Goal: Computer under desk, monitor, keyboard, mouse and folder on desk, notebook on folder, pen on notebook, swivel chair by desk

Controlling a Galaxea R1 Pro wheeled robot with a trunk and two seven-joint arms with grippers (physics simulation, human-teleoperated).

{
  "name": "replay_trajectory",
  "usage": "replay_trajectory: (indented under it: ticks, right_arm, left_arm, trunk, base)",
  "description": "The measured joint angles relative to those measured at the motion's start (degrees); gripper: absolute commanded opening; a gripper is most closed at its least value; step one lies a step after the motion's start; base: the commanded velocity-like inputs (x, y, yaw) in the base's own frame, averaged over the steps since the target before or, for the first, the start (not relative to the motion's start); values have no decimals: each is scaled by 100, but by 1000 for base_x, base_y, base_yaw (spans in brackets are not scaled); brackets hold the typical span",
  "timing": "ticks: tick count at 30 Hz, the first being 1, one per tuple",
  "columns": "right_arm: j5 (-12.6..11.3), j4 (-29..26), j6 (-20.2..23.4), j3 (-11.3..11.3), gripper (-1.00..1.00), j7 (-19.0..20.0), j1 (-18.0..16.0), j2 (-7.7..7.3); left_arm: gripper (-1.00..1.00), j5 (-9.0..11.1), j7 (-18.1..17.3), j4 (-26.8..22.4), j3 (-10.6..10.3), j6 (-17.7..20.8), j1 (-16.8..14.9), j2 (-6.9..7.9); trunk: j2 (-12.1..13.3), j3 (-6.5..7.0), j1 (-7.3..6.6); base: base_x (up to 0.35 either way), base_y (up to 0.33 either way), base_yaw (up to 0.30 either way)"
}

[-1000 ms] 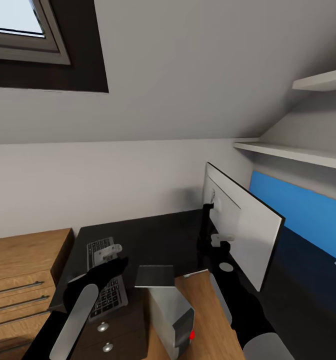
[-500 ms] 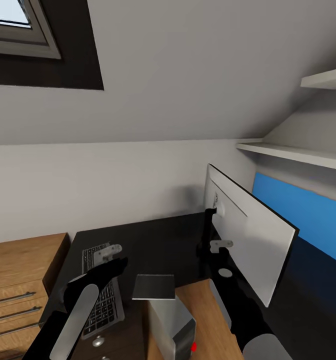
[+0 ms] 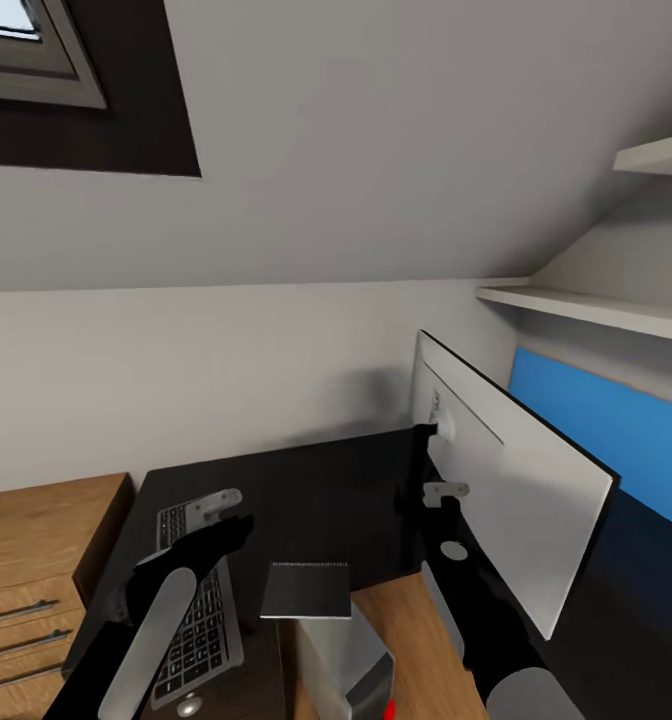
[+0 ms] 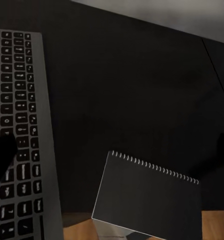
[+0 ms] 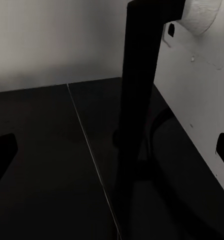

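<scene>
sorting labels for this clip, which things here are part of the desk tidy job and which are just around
Part of the job:
desk
keyboard
notebook
monitor
computer

Just around:
skylight
wall shelves
blue wall panel
oak cabinet

**Three cameras over one table corner**

The head view looks forward and down from above the table point(image 3: 316, 480), taking in the wall and both arms. The left wrist view sits close over the keyboard point(image 4: 17, 125) and the notebook point(image 4: 147, 200), facing down at the top. The right wrist view looks low along the top toward the monitor point(image 5: 197, 90) from behind, probably quite near. All three share the black top.
</scene>
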Motion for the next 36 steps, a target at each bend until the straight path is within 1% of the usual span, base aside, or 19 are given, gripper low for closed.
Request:
replay_trajectory:
  ticks: [1, 4, 10, 14, 36]
  right_arm:
    - [3, -19, -189, -17, 100, -13, 0, -1]
    - [1, -103, -319, -53, 100, -35, 0, 6]
    - [-6, -135, -364, -62, 100, -42, 0, 20]
    - [-5, -143, -377, -68, 100, -39, 1, 21]
    - [-10, -148, -387, -72, 100, -22, 1, 8]
  left_arm:
    - [100, 0, 0, 0, 8, 0, 0, 1]
    - [100, 0, 1, 0, 20, 0, 1, 2]
    - [100, 0, 1, 0, 22, 0, 0, 2]
    - [100, -1, 1, 0, 19, 0, 0, 2]
    - [100, -1, 1, -6, 25, 0, -1, 10]
  trunk:
    - [0, 0, 0]
    - [0, 0, 1]
    - [0, 0, 1]
    - [0, 0, 1]
    - [0, 0, 1]
  base:
    - [16, 0, 0]
    - [9, 0, 0]
    - [3, 0, -4]
    - [1, 0, -102]
    - [0, 0, -250]
